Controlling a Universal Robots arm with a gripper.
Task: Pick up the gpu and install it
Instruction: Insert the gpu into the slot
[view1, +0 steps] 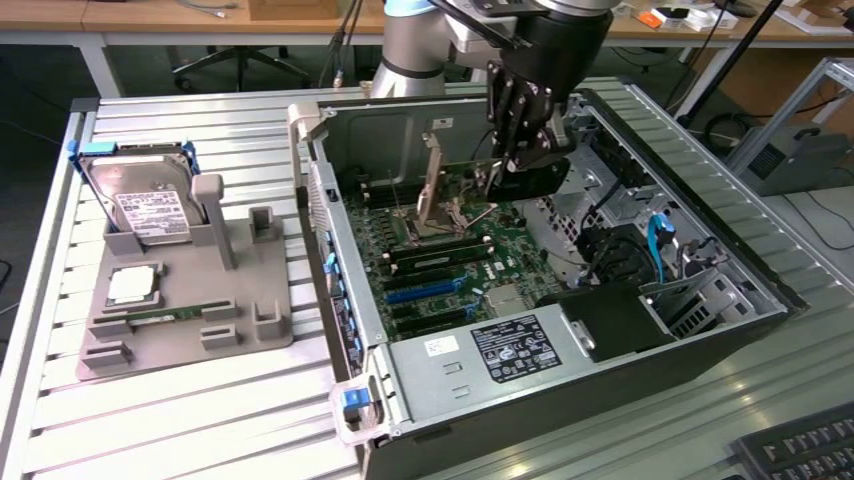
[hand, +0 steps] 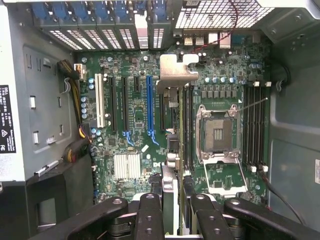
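Note:
My gripper (view1: 525, 150) hangs inside the open computer case (view1: 742, 262), above the motherboard (view1: 470, 268). It is shut on the gpu (view1: 529, 184), a dark flat card held upright below the fingers. In the wrist view the gpu (hand: 173, 150) is seen edge-on between the two black fingers (hand: 150, 215), with its silvery bracket (hand: 176, 71) at the far end. The card hovers over the board (hand: 135, 125), next to the long blue slot (hand: 149, 107) and beside the processor socket (hand: 217, 132). It stands apart from the board, not seated in a slot.
A grey fixture tray (view1: 254, 335) on the exterior view's left carries a silver hard drive (view1: 147, 205), a processor chip (view1: 131, 285) and a green memory stick (view1: 160, 318). Inside the case are the power supply (view1: 494, 355), drive bays and cables (view1: 654, 245).

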